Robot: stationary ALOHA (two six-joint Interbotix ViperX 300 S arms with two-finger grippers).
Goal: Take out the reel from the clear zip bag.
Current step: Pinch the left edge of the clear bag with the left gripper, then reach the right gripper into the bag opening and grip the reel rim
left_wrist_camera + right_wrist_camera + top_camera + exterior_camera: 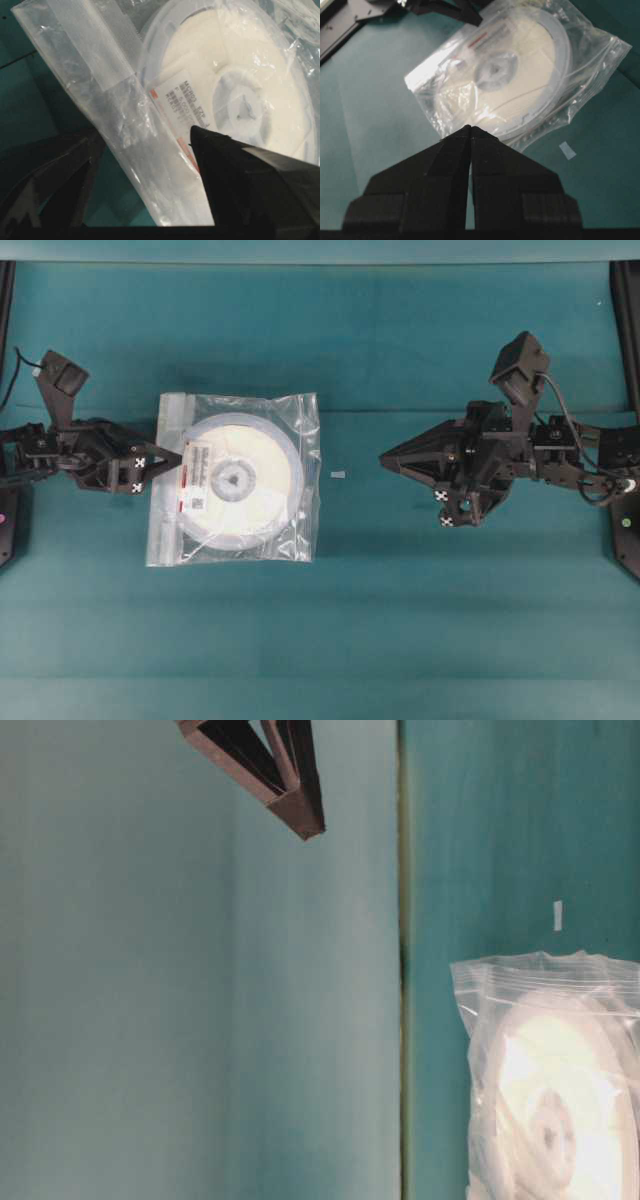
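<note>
1. We see the clear zip bag (235, 478) lying flat on the teal table (400, 640), with the reel (238, 478) inside it.
2. Our left gripper (172, 458) sits at the bag's zip edge, fingers spread; in the left wrist view one finger (240, 170) lies over the reel's label (185, 107) and the other (55, 170) outside the bag. Whether either touches the plastic is hard to tell.
3. Our right gripper (385, 458) hangs well apart from the bag, jaws pressed together and holding nothing.
4. A small scrap (338, 475) lies between that gripper and the bag.
</note>
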